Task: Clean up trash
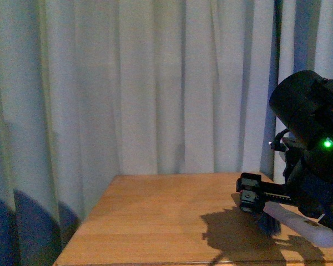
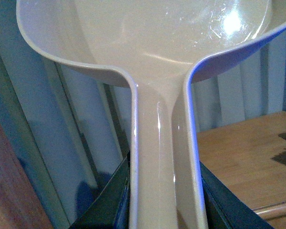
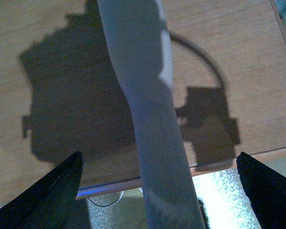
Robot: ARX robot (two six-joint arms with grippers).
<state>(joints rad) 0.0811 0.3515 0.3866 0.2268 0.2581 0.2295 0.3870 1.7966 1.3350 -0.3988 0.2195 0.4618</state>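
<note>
No trash shows in any view. The pale dustpan (image 2: 152,43) fills the left wrist view, its scoop empty as far as it shows. My left gripper (image 2: 164,200) is shut on the dustpan's handle, with a dark finger (image 2: 105,200) pressed on each side. My left arm is out of the front view. My right gripper (image 1: 258,205) hovers low over the wooden table (image 1: 166,216) at its right front. It (image 3: 158,157) stands open. A pale long handle (image 3: 150,119) runs between its wide-apart fingers (image 3: 62,186) without touching them. That handle (image 1: 299,224) ends in something dark.
Light curtains (image 1: 155,83) hang close behind the table. The table's front edge (image 3: 109,185) lies right under my right gripper, with a speckled floor (image 3: 219,191) and a cable beyond it. The table (image 2: 248,157) stands beside and below the dustpan.
</note>
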